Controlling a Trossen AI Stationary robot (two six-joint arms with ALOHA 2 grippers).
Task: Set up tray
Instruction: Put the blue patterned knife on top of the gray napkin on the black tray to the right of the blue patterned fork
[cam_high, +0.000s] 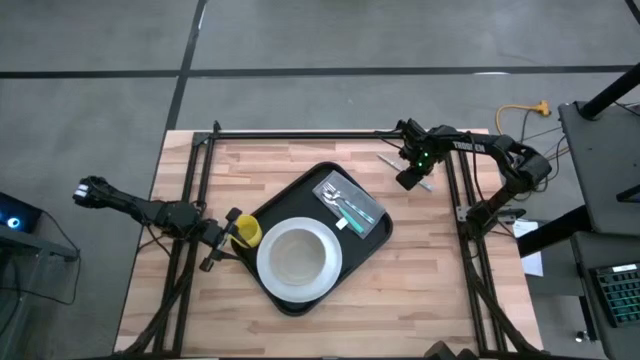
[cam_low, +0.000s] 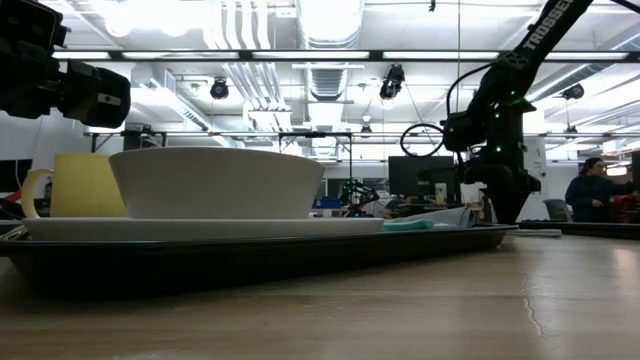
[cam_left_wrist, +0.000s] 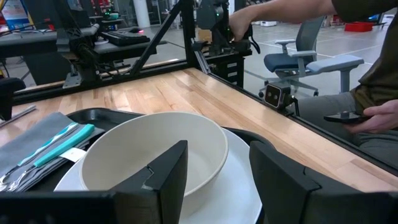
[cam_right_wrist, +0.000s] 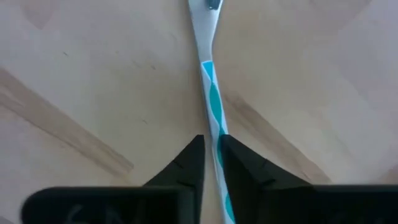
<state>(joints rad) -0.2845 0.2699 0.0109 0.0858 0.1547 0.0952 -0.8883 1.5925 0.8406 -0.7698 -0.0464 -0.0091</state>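
The black tray (cam_high: 283, 197) lies askew mid-table. It carries a white plate (cam_high: 268, 283) with a white bowl (cam_high: 298, 258), a grey napkin (cam_high: 368, 218) with cutlery, and a yellow cup (cam_high: 247, 232) at its left edge. My left gripper (cam_high: 222, 238) is open beside the cup, above the tray's left edge; the left wrist view looks over the bowl (cam_left_wrist: 155, 149). My right gripper (cam_high: 410, 178) is at the table's far right, pointing down, slightly open around a thin white-and-teal striped stick (cam_right_wrist: 210, 93) that is off the tray. My right gripper has the striped stick between its two fingertips (cam_right_wrist: 193, 163), coming from above and pointing down. The fingers lie across the stick, on a teal-striped stretch (cam_right_wrist: 217, 134) of its length. Whether the stick rests on the wood or is raised, I cannot tell.
Black frame bars run along the table's left, far and right sides (cam_high: 300, 133). In the left wrist view a seated person (cam_left_wrist: 373, 118) is beyond the table edge, an arm (cam_left_wrist: 280, 12) reaches toward equipment, and an office chair stands nearby. Bare wood lies near the right arm.
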